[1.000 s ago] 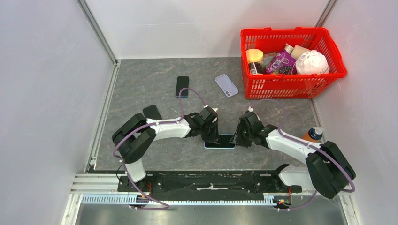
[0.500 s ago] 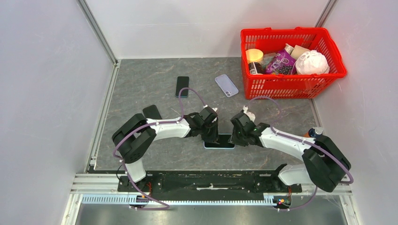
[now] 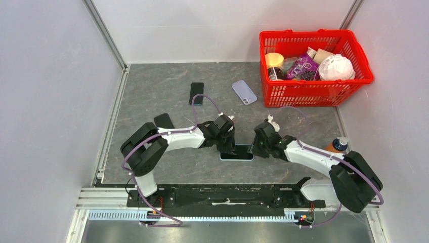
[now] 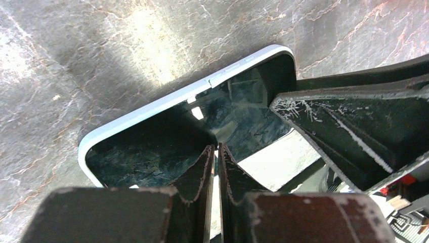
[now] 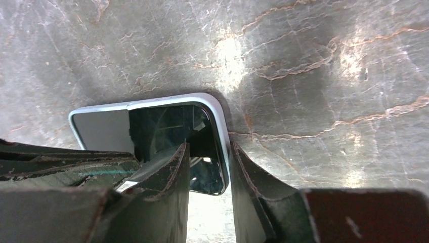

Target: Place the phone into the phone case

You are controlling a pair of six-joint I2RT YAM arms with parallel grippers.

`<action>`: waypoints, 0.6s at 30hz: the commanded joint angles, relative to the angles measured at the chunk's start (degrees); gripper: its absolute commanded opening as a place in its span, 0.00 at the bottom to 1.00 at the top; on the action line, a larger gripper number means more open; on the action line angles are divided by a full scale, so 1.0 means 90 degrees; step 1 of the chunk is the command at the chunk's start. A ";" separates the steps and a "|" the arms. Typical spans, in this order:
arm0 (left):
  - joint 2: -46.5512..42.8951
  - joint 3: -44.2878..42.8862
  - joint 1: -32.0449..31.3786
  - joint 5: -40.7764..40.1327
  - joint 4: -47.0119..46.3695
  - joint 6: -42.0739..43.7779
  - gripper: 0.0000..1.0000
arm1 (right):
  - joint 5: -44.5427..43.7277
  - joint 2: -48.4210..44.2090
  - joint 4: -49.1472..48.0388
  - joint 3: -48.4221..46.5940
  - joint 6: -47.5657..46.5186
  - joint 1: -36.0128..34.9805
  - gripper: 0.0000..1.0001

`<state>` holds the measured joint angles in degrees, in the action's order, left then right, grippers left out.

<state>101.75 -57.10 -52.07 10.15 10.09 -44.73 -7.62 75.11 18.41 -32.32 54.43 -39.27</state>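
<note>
Phone (image 3: pixel 237 153) lies flat, screen up, on the grey table (image 3: pixel 152 86), near the middle front, between the two arms. A pale blue case (image 4: pixel 152 108) rim runs round its dark glass. All corners that show look seated, but the hands hide parts of the edge.

Left hand (image 3: pixel 228 147) is at the phone's left end. Its fingers are together with only a slit between them and nothing in it, and the tips are down on the screen.

Right hand (image 5: pixel 210 147) is at the right end with its fingers apart. They straddle the rim near a corner, one finger (image 5: pixel 172 167) over the glass, the other just outside the case on the table side. It is not pinching the rim.

Further back on the table are a black phone (image 3: pixel 196 93) and a lilac phone or case (image 3: pixel 244 92) lying back up, cannot tell which. They sit near each other and well apart from the hands. A red basket (image 3: pixel 303 96) full of items is in the far right corner. A small bottle (image 3: pixel 338 145) stands by the right wall.
</note>
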 commanded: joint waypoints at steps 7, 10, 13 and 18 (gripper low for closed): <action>0.0263 0.0290 0.0073 -0.0525 0.0608 0.0204 0.13 | 0.1706 -0.0175 -0.0276 0.1280 0.0368 0.0541 0.37; 0.0261 0.0300 0.0083 -0.0526 0.0597 0.0214 0.13 | 0.1700 -0.0550 -0.0126 0.1478 0.0511 0.0596 0.38; 0.0275 0.0300 0.0088 -0.0513 0.0583 0.0224 0.13 | 0.1728 -0.0886 0.0069 0.1571 0.0627 0.0597 0.44; 0.0285 0.0300 0.0093 -0.0488 0.0556 0.0214 0.13 | 0.1687 -0.1289 0.0401 0.1628 0.0695 0.0596 0.44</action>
<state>101.75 -57.04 -51.44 10.02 9.61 -44.71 4.43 63.86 9.80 -20.95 59.83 -32.91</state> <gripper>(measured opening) 0.131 0.440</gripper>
